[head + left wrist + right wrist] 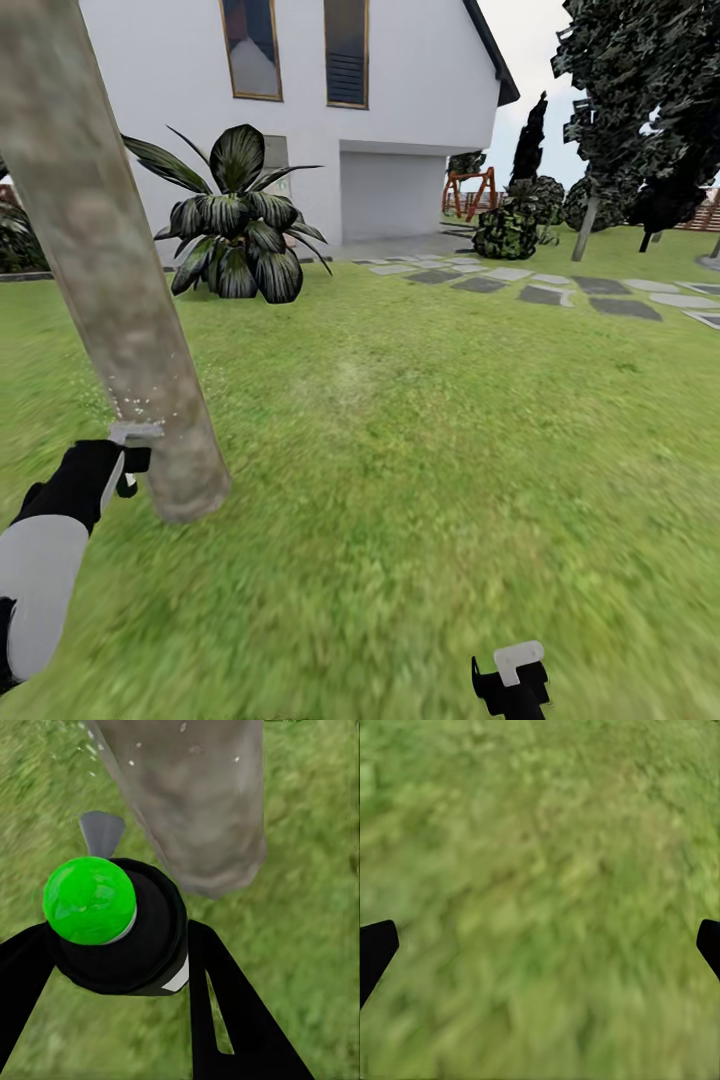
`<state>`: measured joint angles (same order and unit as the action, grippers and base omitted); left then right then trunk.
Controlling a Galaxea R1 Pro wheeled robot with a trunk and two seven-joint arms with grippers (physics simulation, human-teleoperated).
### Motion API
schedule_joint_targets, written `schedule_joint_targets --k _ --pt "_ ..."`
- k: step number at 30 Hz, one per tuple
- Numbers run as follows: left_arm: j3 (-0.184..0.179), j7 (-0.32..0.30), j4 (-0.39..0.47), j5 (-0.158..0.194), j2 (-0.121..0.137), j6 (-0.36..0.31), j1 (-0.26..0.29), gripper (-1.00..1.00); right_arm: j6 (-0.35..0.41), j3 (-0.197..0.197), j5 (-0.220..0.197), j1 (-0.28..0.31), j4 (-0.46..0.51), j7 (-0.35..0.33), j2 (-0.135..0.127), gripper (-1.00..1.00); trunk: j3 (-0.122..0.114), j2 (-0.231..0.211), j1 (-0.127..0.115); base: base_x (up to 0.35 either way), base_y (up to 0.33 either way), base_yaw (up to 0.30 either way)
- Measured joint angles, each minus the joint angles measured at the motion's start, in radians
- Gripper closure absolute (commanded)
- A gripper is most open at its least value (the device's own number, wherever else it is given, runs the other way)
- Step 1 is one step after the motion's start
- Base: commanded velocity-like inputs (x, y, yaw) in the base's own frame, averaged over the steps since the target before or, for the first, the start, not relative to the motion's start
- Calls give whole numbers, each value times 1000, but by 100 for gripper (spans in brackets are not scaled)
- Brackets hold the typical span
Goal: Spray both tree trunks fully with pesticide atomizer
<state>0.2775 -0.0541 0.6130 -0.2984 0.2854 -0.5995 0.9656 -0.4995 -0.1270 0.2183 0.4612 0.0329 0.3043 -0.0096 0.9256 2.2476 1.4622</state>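
So the left gripper (112,945) is clamped on the pesticide atomizer (112,926), nozzle facing the tree trunk (110,270) just ahead, white specks (140,408) landing low. Right gripper (512,680) hangs released over grass.

The tree trunk (110,290) just ahead of the left gripper (112,967) looks like mottled, matt grey-beige bark, dusted with white specks. The pesticide atomizer (124,937) between its fingers appears smooth dark plastic with a glossy green cap. Beneath the right gripper (540,945), the grass (540,870) looks soft and blurry.
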Motion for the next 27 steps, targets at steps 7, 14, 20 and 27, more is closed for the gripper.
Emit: schedule_joint_targets --k 7,14,20,27 --pt "5 0 55 -12 -8 -2 6 100 0 0 0 0 -1 0 -1 -100 0 0 0 36 -22 141" --pt "6 3 61 -14 -12 -1 2 100 -1 0 0 0 -1 0 -1 -100 0 0 0 214 -176 1" --pt "6 4 60 -15 -12 0 -1 100 0 0 0 0 -1 1 -1 -100 0 0 0 35 -264 0" --pt "6 4 60 -14 -8 -1 -2 100 0 0 0 0 -1 1 -1 -100 0 0 0 1 -272 24"
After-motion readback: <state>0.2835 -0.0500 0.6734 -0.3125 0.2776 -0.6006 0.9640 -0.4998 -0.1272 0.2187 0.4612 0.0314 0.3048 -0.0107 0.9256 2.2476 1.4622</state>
